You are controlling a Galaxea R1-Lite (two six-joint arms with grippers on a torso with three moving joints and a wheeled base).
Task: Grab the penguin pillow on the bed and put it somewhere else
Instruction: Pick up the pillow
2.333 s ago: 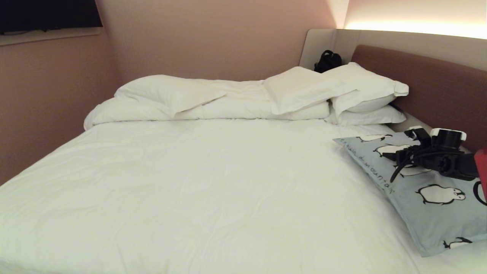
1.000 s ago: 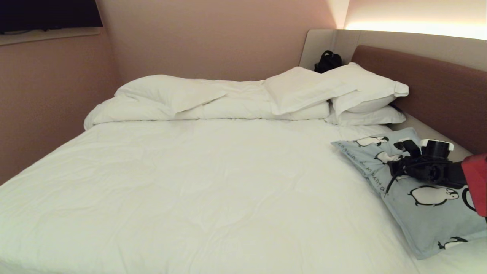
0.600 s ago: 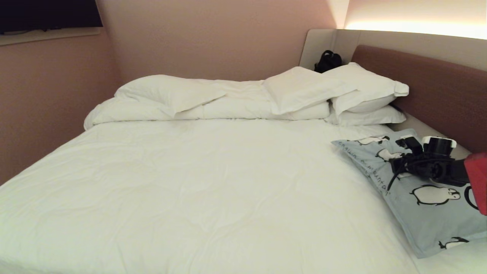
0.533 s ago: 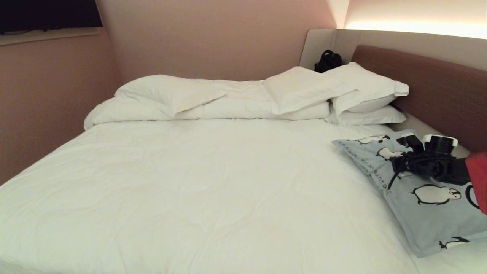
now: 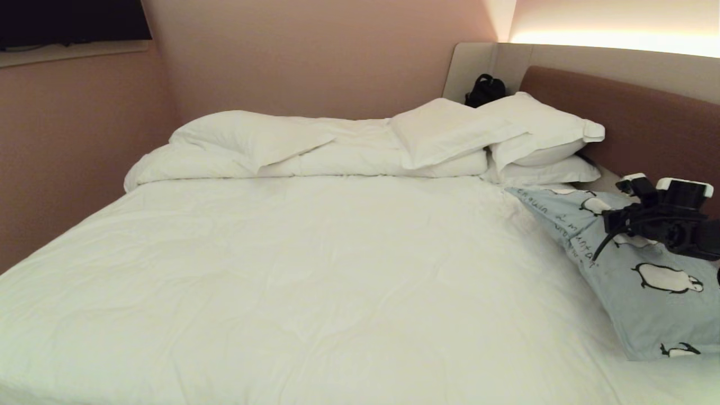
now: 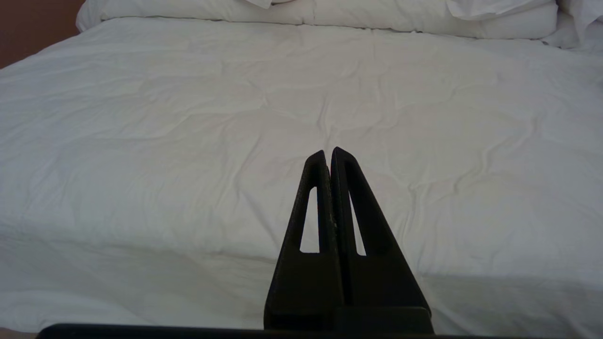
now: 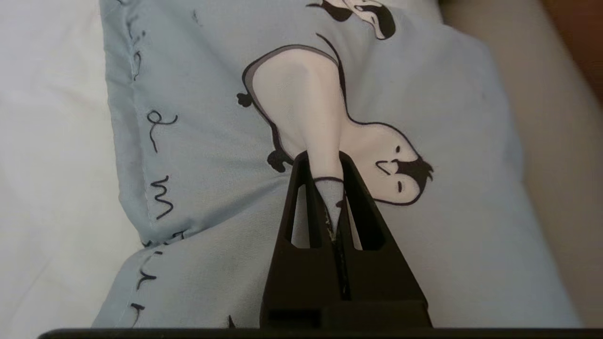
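Note:
The penguin pillow (image 5: 647, 304) is light blue with black-and-white penguins and dark lettering. It lies at the right side of the bed (image 5: 337, 270), near the headboard, with its far end raised off the sheet. My right gripper (image 5: 616, 222) is shut on a pinched fold of its cover. In the right wrist view the penguin pillow (image 7: 212, 117) fills the frame, and a fold of a penguin's white belly is clamped in the right gripper (image 7: 325, 157). My left gripper (image 6: 328, 153) is shut and empty, hanging still over the white sheet of the bed (image 6: 141, 117).
White pillows (image 5: 495, 132) and a folded white duvet (image 5: 270, 146) lie along the far side. A brown headboard (image 5: 635, 124) runs close behind the right arm. A black bag (image 5: 484, 90) sits in the corner. A pink wall (image 5: 67, 140) bounds the left side.
My right gripper has risen and moved toward the headboard with the cover in its grip. The pillow's far end has come up and shifted with it. The left gripper has not moved.

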